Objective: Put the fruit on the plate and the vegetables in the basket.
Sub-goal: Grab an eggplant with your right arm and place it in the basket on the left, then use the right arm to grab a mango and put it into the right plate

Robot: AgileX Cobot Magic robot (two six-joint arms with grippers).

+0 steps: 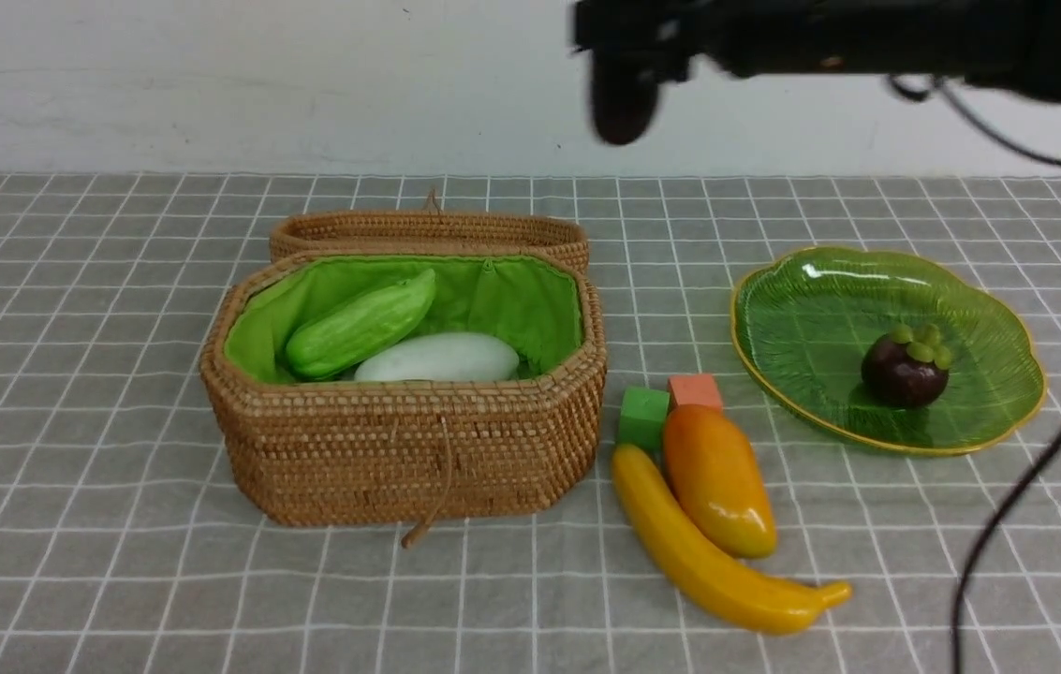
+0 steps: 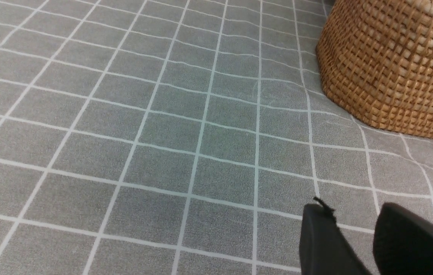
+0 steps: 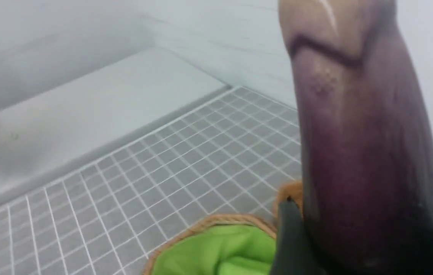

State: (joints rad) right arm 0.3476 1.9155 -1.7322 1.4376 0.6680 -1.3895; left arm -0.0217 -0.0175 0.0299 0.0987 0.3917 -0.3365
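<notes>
**While the right claw grips the eggplant, the basket sits open beneath it**

As that claw hangs high over the far edge of the grey checked tablecloth, it is clamped on the long dark purple eggplant. The eggplant points down from its fingers, clear of everything.

Below the claw and a touch to its left, there's the woven basket. Its lid is flipped back behind and the green lining is showing.

Off to the claw's right and lower down lies the green leaf-shaped plate.

Down in front of the claw, between basket and plate, the banana lies on the cloth with the mango pressed against it.

Inside the basket, the white radish lies low, with the cucumber leaning on the lining beside it.

On the plate sits the mangosteen.

A green cube and an orange cube sit at the mango's far end.

Over on the other side, the left claw hovers low over the cloth. Its jaws are apart with nothing between them, and the basket's wall is near it.
</notes>
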